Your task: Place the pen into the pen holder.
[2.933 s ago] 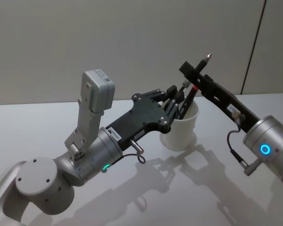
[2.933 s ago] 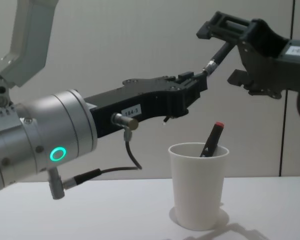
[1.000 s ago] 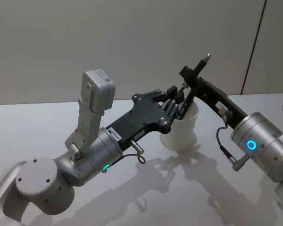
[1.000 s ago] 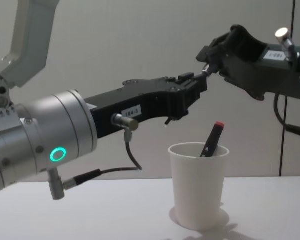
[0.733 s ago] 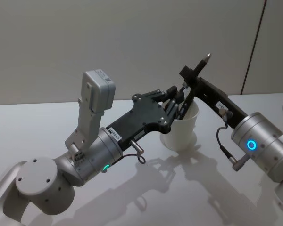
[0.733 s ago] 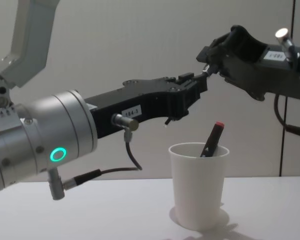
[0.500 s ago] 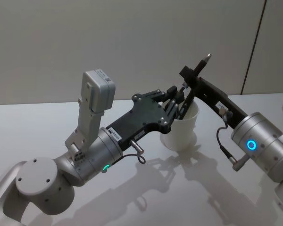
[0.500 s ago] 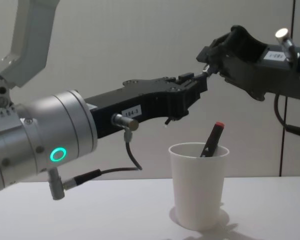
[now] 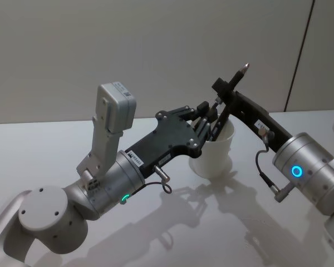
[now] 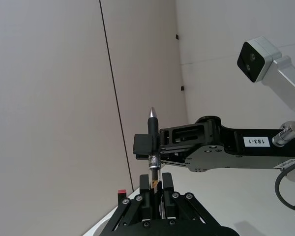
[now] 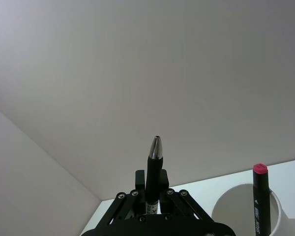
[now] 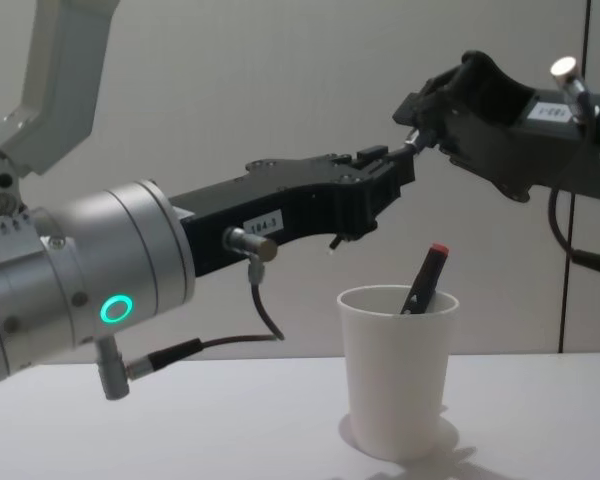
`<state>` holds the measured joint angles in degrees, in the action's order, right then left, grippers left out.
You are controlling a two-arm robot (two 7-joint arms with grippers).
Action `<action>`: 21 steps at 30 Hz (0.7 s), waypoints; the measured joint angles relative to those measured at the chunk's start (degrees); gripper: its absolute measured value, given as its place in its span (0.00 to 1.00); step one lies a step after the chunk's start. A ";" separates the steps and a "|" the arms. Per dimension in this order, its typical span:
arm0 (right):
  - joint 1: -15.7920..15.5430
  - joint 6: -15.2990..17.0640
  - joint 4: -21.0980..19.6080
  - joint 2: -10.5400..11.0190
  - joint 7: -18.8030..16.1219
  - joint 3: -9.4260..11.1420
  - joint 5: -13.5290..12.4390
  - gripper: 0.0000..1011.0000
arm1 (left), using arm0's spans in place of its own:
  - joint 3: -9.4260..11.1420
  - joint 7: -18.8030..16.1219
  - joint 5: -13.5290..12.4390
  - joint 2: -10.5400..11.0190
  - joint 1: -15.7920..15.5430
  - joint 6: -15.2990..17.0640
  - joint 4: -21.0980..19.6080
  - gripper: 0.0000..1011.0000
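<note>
Above the pen holder, the pen is held steeply with its tip up toward the far right: jaws of the left gripper are closed on its lower end, and jaws of the right gripper on its upper part.

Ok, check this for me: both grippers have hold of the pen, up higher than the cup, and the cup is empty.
One thing is off: the cup is not empty. The chest view shows a black marker with a red cap leaning inside it. The rest stands: the left gripper and the right gripper both grip the pen, higher than the cup.
</note>
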<state>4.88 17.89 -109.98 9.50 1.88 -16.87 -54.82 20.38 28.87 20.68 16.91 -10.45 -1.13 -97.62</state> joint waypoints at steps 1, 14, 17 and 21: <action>0.00 0.00 0.00 0.00 0.00 0.00 0.00 0.13 | 0.00 0.00 0.00 0.00 0.00 0.00 0.00 0.15; 0.00 0.00 0.00 0.00 0.00 0.00 -0.01 0.13 | 0.00 0.00 0.00 0.00 0.00 0.00 0.00 0.15; 0.00 0.00 0.00 0.00 0.00 0.00 -0.01 0.13 | 0.00 0.00 0.00 0.00 0.00 0.00 0.00 0.15; 0.00 0.00 0.00 0.00 0.00 0.00 -0.01 0.13 | 0.00 0.00 0.00 0.00 0.00 0.00 0.00 0.15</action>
<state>4.88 17.89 -109.98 9.50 1.88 -16.87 -54.83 20.38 28.87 20.68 16.91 -10.45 -1.13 -97.62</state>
